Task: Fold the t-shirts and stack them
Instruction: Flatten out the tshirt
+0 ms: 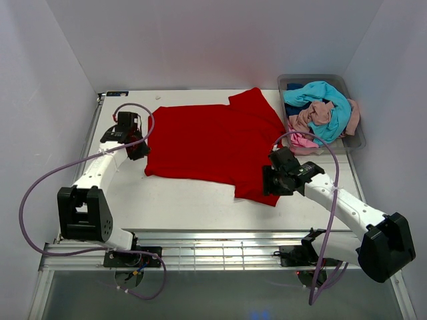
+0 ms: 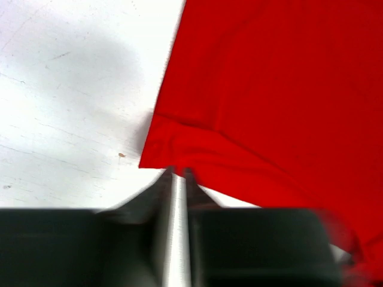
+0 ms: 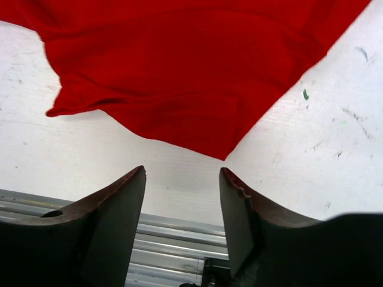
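the red t-shirt (image 1: 213, 143) lies spread mid-frame on the table (image 1: 187, 200); it is light and limp, and best taken by its hem corners. the left gripper (image 2: 177, 173) is nearly closed above the table by the left hem corner, holding no cloth. the right gripper (image 3: 181, 179) is spread wide, just short of the lower right corner.

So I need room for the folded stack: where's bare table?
Widest: the table strip between the red t-shirt and the front rail. Thinner: beyond it, far left. Crowded: the heaped bin, and the shirt's near corners, where the left end effector and right end effector sit.
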Controlling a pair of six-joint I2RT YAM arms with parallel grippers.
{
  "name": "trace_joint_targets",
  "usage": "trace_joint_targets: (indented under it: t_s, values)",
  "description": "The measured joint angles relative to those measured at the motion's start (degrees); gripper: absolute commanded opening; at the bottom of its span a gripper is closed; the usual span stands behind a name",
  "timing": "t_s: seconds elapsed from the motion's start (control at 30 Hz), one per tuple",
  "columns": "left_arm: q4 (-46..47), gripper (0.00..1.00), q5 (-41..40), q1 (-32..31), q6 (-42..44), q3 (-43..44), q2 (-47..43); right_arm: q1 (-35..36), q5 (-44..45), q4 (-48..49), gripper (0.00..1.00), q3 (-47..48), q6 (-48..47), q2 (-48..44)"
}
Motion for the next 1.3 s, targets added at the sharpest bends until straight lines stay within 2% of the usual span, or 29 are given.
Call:
trace_joint_targets:
  t_s: [0.03, 0.1, 0.17, 0.33, 0.5, 0.87, 1.1, 1.2, 1.3]
  values:
    - [0.09, 0.53, -0.09, 0.00, 0.24, -0.28, 0.39, 0.00, 0.20, -0.37, 0.61, -0.61, 0.33, 0.00]
    - [0.42, 0.73, -0.22, 0.00, 0.55, -1.53, 1.81, 0.00, 0.55, -1.14, 0.63, -1.40, 0.87, 0.00]
    - [0.59, 0.76, -0.33, 0.00, 0.50, -3.15, 4.00, 0.00, 0.94, -1.29, 0.63, -1.53, 1.09, 0.00]
    - [0.50, 0.74, -0.35, 0.00, 0.35, -6.01, 8.55, 0.00, 1.55, -1.44, 0.64, -1.53, 1.38, -0.17]
    - [1.18, 0.68, -0.24, 0.00, 0.28, -6.91, 8.79, 0.00, 2.05, -2.10, 0.64, -1.53, 1.44, -1.01]
    - [2.99, 0.68, -0.42, 0.00, 0.44, -5.11, 9.14, 0.00, 2.36, -2.40, 0.64, -1.53, 1.62, -1.22]
    - [4.81, 0.67, -0.68, 0.00, 0.59, -3.61, 12.57, 0.00, 2.58, -2.49, 0.64, -1.53, 1.62, -0.81]
    - [4.83, 0.63, -0.61, 0.00, 0.59, -3.61, 13.38, 0.00, 3.37, -2.47, 0.65, -1.68, 1.62, -0.74]
    - [4.98, 0.52, -0.57, 0.00, 0.59, -3.61, 13.46, 0.00, 4.35, -2.40, 0.65, -2.10, 1.60, 0.04]
